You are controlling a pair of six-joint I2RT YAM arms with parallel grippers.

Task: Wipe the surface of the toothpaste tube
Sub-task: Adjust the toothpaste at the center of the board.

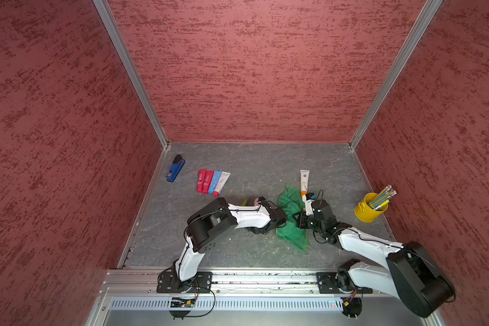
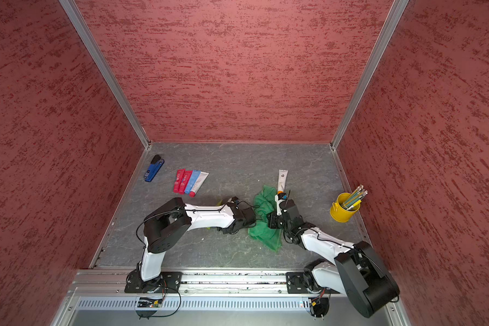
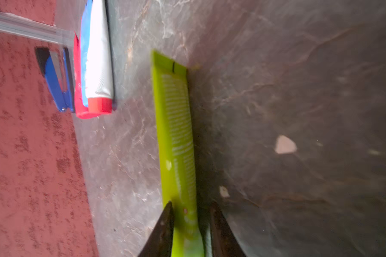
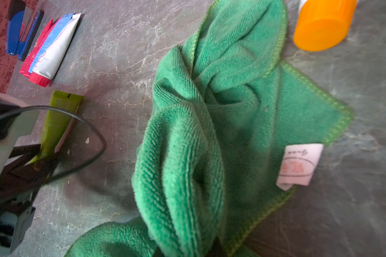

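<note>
Your light is even and fairly bright in both top views, with only soft shadows on the grey bench [image 1: 251, 169] under the left arm [image 1: 249, 216], and the wide lens splays the red walls [image 1: 251, 70] outward toward the frame edges. Your left wrist view is blurred all over: the print on the lime-green tube [image 3: 176, 133] is smeared, a dark shadow lies beside it, and glare washes out the white tube [image 3: 98, 55]. Your right wrist view is crisp on the green cloth [image 4: 210, 133], while the orange cap [image 4: 321, 24] is out of focus.
</note>
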